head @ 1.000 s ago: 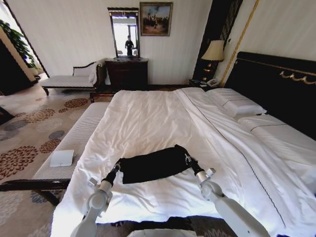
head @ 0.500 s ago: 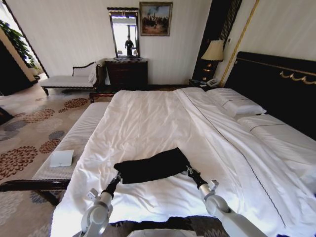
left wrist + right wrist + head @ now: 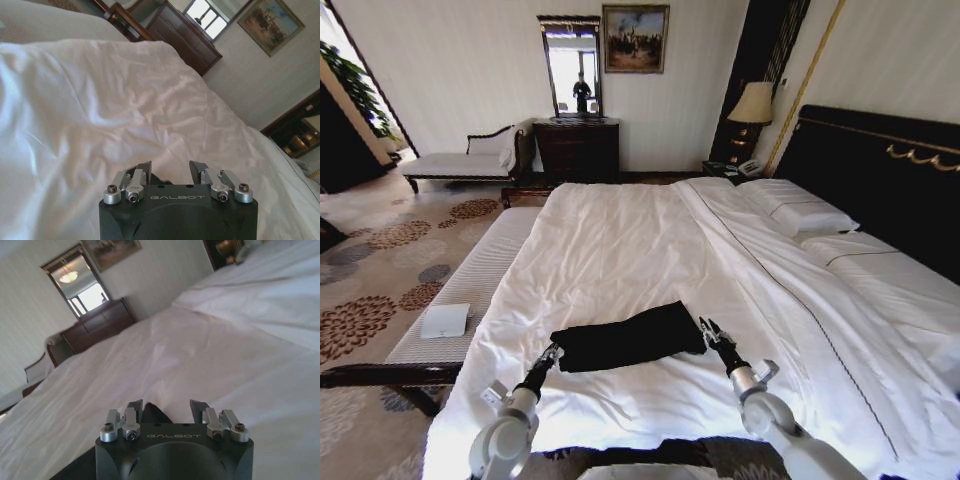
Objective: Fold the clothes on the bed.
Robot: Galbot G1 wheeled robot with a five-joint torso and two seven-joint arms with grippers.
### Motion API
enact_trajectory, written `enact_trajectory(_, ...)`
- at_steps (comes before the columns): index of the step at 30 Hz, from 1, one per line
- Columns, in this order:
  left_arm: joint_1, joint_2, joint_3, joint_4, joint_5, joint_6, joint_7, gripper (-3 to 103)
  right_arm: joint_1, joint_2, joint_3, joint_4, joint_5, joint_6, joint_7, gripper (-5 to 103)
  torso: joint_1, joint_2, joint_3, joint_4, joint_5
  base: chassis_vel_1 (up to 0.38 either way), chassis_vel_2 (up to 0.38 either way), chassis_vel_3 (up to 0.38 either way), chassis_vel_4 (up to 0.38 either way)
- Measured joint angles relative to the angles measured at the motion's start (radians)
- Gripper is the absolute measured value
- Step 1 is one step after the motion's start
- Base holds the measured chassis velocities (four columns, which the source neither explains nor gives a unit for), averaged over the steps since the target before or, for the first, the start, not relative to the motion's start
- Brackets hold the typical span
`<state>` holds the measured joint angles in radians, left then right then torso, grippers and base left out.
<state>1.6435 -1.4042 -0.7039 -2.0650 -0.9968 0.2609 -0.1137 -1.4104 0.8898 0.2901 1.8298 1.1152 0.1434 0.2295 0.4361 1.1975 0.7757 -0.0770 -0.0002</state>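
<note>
Two hands sit at the ends of the folded black T-shirt [image 3: 628, 338], which lies as a narrow band across the near part of the bed [image 3: 620, 240], on the white sheet. The left hand [image 3: 552, 352] is at the shirt's left end and the right hand [image 3: 705, 327] at its right end; in both wrist views the fingers stand apart with nothing pinched between them, a dark corner of fabric showing just past each.

The risk I see is the soft cloth catching: a fingertip resting close against the edge could drag that end and pull the fold open or skew it. The rumpled sheet beneath may also bunch and carry the shirt with it. If another fold is meant, closing on only the top layer would let the lower layer slide out, and a pinch that also takes in the sheet would lift bedding with it
</note>
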Motion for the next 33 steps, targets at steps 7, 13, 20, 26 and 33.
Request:
enact_trajectory(7, 0.004, 0.014, -0.105, -0.035, -0.068, 0.004, -0.042, 75, 0.038, 0.042, -0.070, -0.029, 0.088, -0.143, 0.070, 82, 0.000, 0.000, 0.000, 0.0000, 0.0002, 0.000, 0.000, 0.000, 0.000)
enact_trajectory(13, 0.011, 0.038, -0.143, -0.063, -0.109, 0.010, -0.060, 96, 0.060, 0.070, -0.088, -0.037, 0.112, -0.191, 0.126, 99, 0.000, 0.000, 0.000, 0.0000, 0.0001, 0.000, 0.000, 0.000, 0.000)
enact_trajectory(20, 0.004, 0.033, -0.135, -0.066, -0.108, 0.012, -0.072, 100, 0.104, 0.109, -0.101, -0.105, 0.112, -0.194, 0.100, 100, 0.000, 0.000, 0.000, -0.0002, -0.0001, 0.000, 0.000, 0.000, 0.000)
enact_trajectory(26, 0.006, 0.016, -0.116, -0.087, -0.098, 0.014, -0.083, 100, 0.167, 0.166, -0.104, -0.187, 0.116, -0.172, 0.034, 100, 0.000, 0.000, 0.000, 0.0000, 0.0002, 0.000, 0.000, 0.000, 0.000)
enact_trajectory(33, 0.011, 0.012, -0.108, -0.098, -0.092, 0.014, -0.086, 100, 0.175, 0.193, -0.092, -0.202, 0.120, -0.149, 0.006, 80, 0.000, 0.000, 0.000, 0.0000, 0.0001, 0.000, 0.000, 0.000, 0.000)
